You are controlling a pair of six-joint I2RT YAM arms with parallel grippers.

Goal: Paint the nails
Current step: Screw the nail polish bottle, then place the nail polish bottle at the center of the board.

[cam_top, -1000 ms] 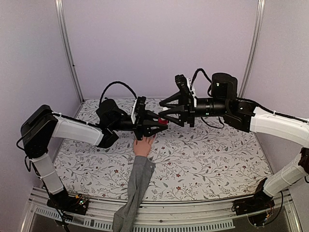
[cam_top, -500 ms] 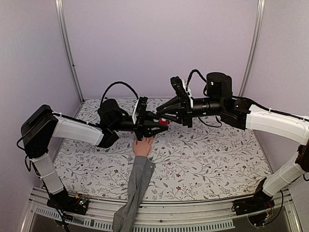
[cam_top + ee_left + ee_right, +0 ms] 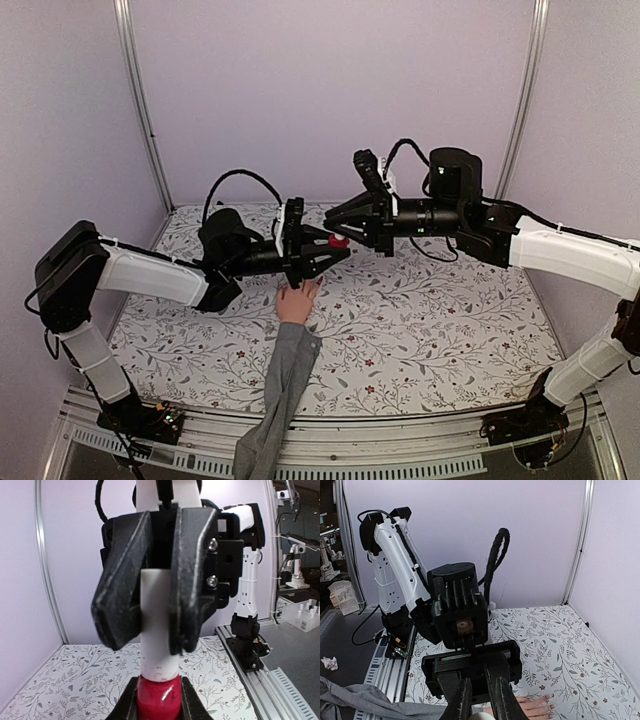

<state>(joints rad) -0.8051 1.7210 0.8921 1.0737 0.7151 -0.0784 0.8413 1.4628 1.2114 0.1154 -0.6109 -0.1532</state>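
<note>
The peach mannequin hand lies flat on the floral table, its grey sleeve trailing toward the near edge. Its nails show pale at the fingertips in the right wrist view. Above the hand, my left gripper is shut on a small red polish bottle. The bottle's white cap points toward the right arm. My right gripper is shut on that cap, with its black fingers clamped on either side. In the right wrist view only the cap's end shows between my fingers.
The floral table cloth spreads to the right of the hand. Lilac walls with metal corner posts close in the back and sides. A metal rail runs along the near edge.
The right gripper moved left onto the bottle's cap and closed on it. The left arm shifted slightly with the bottle still held. The mannequin hand has not moved.
</note>
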